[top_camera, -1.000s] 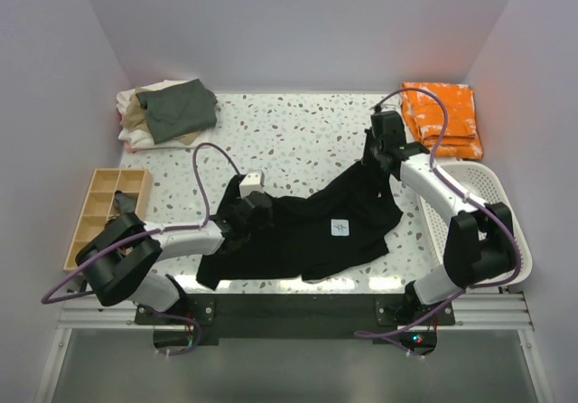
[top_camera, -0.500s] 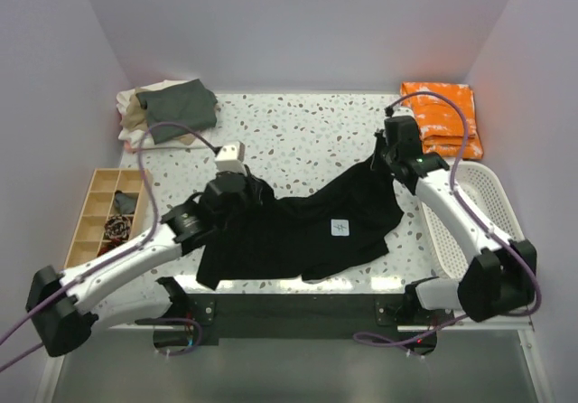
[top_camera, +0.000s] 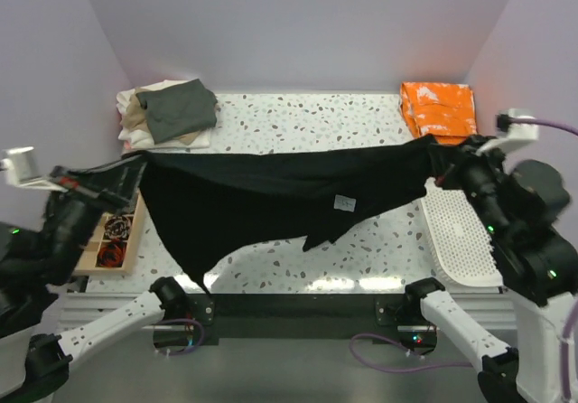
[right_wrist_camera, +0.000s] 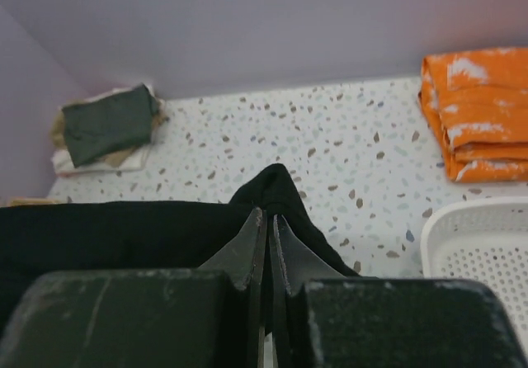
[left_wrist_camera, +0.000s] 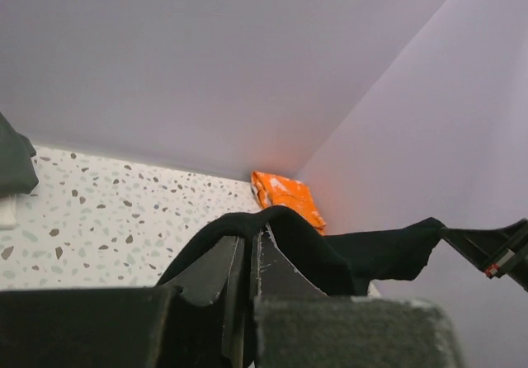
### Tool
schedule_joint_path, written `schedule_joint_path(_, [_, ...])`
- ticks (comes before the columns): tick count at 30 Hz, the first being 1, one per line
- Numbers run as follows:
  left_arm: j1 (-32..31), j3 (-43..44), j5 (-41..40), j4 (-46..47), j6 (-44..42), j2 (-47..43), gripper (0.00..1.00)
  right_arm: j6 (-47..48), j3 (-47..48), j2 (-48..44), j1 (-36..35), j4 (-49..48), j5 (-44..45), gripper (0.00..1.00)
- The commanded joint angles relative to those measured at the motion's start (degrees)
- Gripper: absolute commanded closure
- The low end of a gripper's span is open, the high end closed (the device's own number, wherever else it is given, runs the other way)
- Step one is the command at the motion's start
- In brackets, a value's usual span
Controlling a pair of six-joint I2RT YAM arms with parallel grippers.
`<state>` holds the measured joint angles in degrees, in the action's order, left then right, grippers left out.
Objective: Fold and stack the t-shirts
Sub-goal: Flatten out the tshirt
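- Top external view: soft black t-shirt (top_camera: 271, 195) is pulled out wide in the air over the speckled terrazzo table (top_camera: 298, 123). Its lower edge sags in limp folds, small white label (top_camera: 343, 203) showing.
- left gripper (left_wrist_camera: 250, 257) is pinched tight on one end, right gripper (right_wrist_camera: 266, 229) clamped on the other.
- grey-green, tan and cream shirts (top_camera: 176, 109) sit folded in the far-left corner.

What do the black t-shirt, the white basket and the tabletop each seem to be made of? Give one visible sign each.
Black t-shirt: soft matte cloth, probably knit; it sags between its held ends.
White basket: likely moulded plastic, smooth, with a regular grid of holes.
Tabletop: speckled terrazzo look, slight sheen; stone or laminate, cannot tell.
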<state>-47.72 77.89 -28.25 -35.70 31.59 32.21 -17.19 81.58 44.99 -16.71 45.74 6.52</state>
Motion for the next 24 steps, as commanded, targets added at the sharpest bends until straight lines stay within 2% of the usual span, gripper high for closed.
schedule_joint_path(1, [-0.2,9.7,0.6,-11.0,-0.7,-3.5,1.0,0.9,14.1,-3.9,0.2,8.7,3.6,1.0])
schedule_joint_path(7, [0.3,21.4,2.1,-17.9,0.6,-7.1,1.0,0.4,27.8,-3.9,0.2,13.6,4.4,1.0])
schedule_joint_path(9, [0.4,27.0,3.0,-21.3,0.6,-5.5,1.0,0.1,30.3,-3.5,0.2,14.6,3.4,1.0])
schedule_joint_path(13, [0.4,29.4,5.7,-22.5,1.2,-3.6,1.0,-0.9,30.9,-3.0,0.2,13.5,2.2,1.0])
schedule_joint_path(16, [0.5,26.9,3.8,-22.2,2.1,-2.9,1.0,-1.5,27.6,-2.5,0.2,11.9,2.0,1.0])
schedule_joint_path(19, [0.4,20.0,1.2,-19.6,2.2,-2.7,1.0,-1.4,21.8,-1.2,0.2,9.0,2.6,1.0])
schedule_joint_path(24, [0.4,2.4,-2.5,-11.4,2.4,-2.6,1.0,-1.2,8.0,1.8,0.3,1.2,4.9,1.0])
